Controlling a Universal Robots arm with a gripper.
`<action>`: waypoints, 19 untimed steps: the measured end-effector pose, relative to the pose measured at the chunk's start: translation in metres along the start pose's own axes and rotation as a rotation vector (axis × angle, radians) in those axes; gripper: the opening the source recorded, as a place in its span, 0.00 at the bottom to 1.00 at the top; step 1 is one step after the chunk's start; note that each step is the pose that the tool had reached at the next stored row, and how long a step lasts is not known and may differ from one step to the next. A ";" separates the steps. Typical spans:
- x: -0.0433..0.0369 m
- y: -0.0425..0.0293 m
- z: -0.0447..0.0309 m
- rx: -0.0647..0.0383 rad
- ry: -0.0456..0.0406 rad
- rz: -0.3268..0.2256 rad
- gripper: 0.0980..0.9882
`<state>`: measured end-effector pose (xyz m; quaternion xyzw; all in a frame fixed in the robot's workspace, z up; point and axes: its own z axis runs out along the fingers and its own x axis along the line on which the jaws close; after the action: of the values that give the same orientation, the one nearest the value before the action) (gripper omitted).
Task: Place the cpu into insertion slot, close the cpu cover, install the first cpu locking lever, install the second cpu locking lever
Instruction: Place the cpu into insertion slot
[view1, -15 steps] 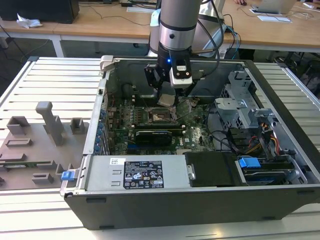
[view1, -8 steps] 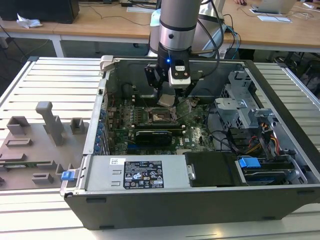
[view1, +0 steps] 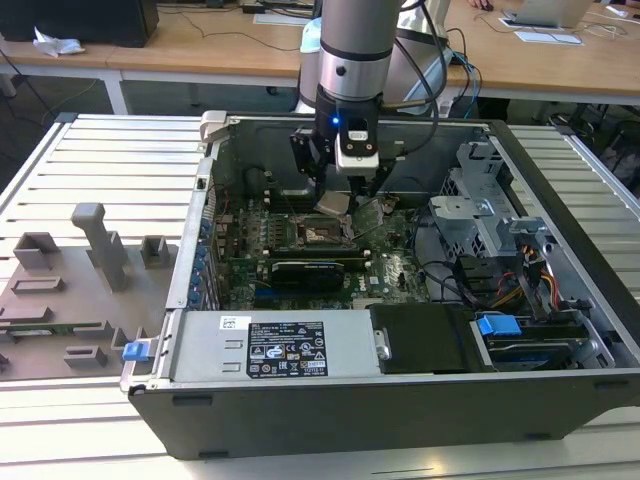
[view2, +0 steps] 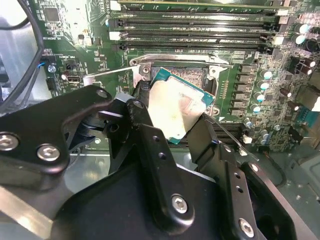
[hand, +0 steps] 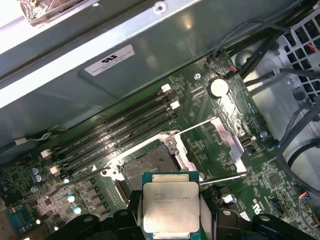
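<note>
Exterior view: the arm reaches down into an open computer case that lies on the counter. The claw is clamped on the cpu, which looks tilted, not flat. The chip hangs just above the green motherboard, close to the insertion slot and a little toward 12 o'clock from it. A silver drive cage stands at 3 o'clock from the slot.

Second wrist view: two black fingers press the cpu from opposite edges. Its pale metal top faces the camera. The insertion slot is partly hidden behind the chip, and the chip is not seated in it.

First wrist view: the cpu sits between the fingers with the insertion slot open just beyond it. The cpu cover is swung away beside the slot, and one thin locking lever stands free.

I judge that the first step, placing the chip, is in hand, and the cover and levers are not yet done. To seat it, the chip must be level, square to the metal rim and centred over the slot, and it must go down gently because the contacts are delicate.
</note>
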<state>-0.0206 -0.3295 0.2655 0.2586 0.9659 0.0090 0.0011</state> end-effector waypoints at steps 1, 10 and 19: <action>0.0000 0.0000 0.0000 0.001 -0.0010 0.012 0.50; 0.0000 0.0000 0.0005 0.004 -0.0037 0.074 0.50; 0.0000 0.0000 0.0009 0.007 -0.0064 0.127 0.50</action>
<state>-0.0206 -0.3295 0.2646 0.3192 0.9477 0.0049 0.0027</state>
